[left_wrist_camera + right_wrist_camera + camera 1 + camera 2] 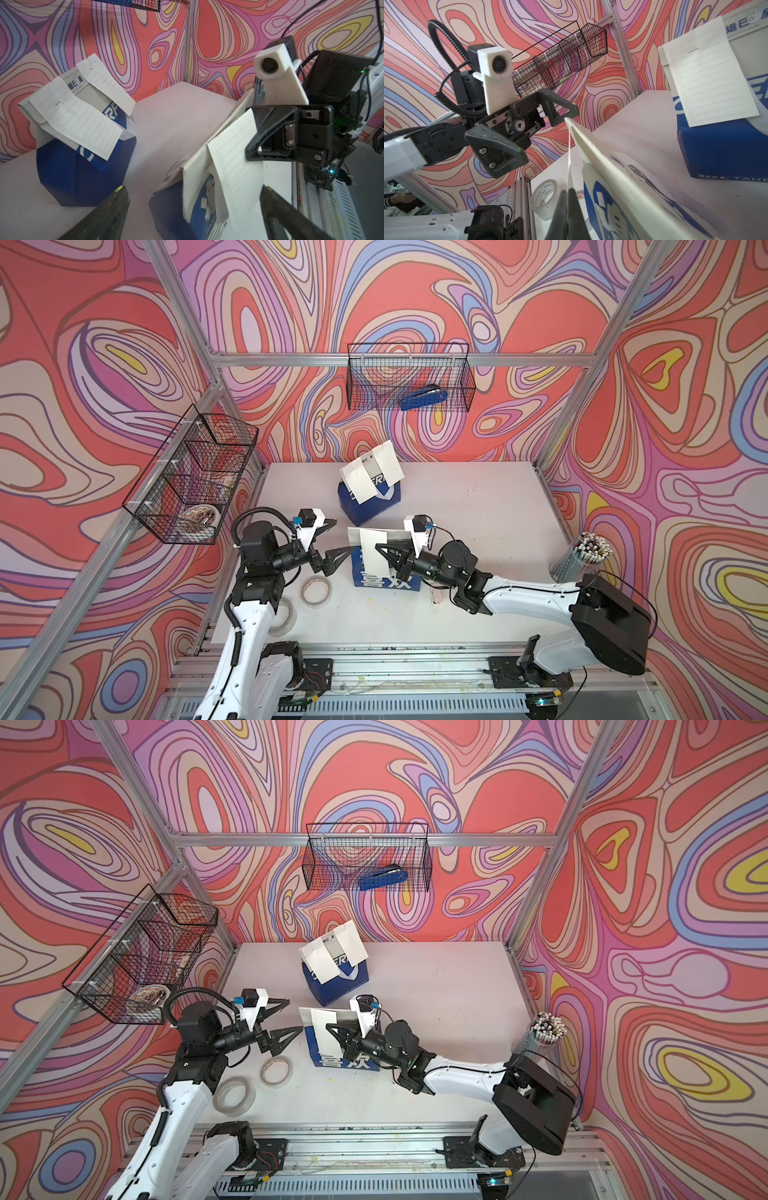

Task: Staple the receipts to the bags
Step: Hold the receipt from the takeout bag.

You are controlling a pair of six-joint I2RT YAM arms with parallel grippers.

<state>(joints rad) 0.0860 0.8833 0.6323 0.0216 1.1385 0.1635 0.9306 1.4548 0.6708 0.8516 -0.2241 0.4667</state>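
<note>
Your right gripper (379, 548) pinches a receipt (371, 560) on the near bag (386, 583). Your left gripper (340, 536) gapes beside it, stapler (424, 398) well behind.

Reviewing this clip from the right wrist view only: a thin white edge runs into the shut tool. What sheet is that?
Observer: A lined receipt; the left wrist view shows its face, draped over the folded top of the near bag.
Operator: Anything to fasten it with?
Observer: A blue stapler lies in the rear wire basket, in both top views.
Operator: I see one receipt on the far bag. More?
Observer: Two far-bag receipts hang side by side in the left wrist view, each with a staple mark.
</note>
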